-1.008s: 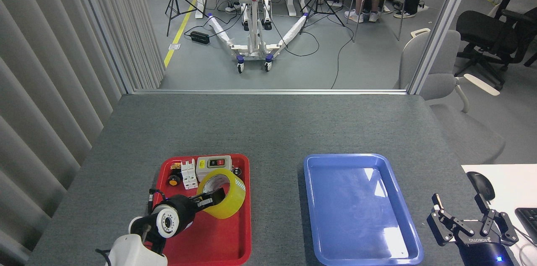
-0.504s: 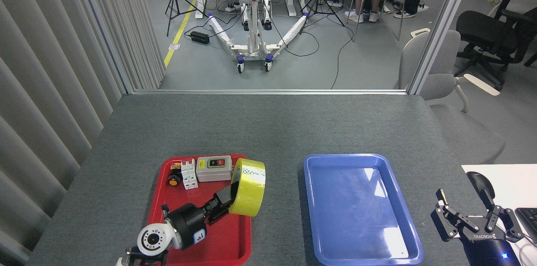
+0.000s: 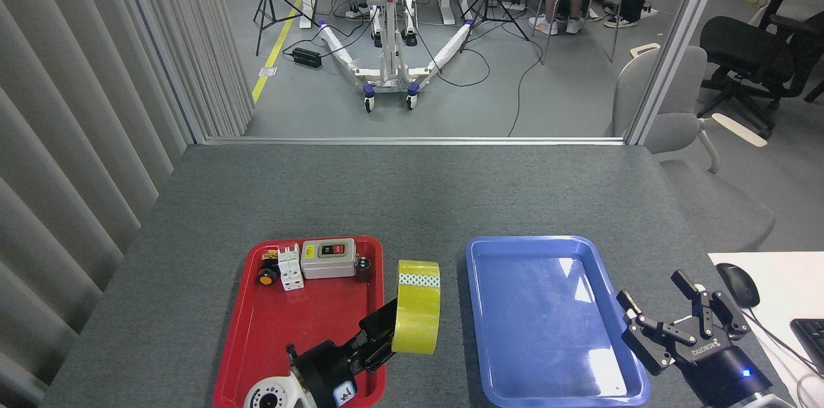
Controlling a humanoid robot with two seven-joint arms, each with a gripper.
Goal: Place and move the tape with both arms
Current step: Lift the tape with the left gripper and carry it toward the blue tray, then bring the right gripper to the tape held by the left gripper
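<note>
The yellow tape roll [image 3: 418, 307] stands on edge in the air, over the strip of table between the red tray [image 3: 270, 337] and the blue tray [image 3: 579, 389]. My left gripper [image 3: 385, 329] comes up from the bottom edge and is shut on the roll's left rim. My right gripper [image 3: 676, 313] is open at the blue tray's near right corner, its black fingers spread and nothing between them.
At the back of the red tray lie a grey switch box [image 3: 328, 258], a white breaker [image 3: 290, 268] and small parts. A mouse [image 3: 738, 284] and a keyboard corner [image 3: 812, 334] sit on a white surface at the right. Chairs stand beyond the grey table [image 3: 412, 195].
My left gripper has carried the tape rightward out of the red tray to the gap between the trays. My right gripper has moved left and up toward the blue tray.
</note>
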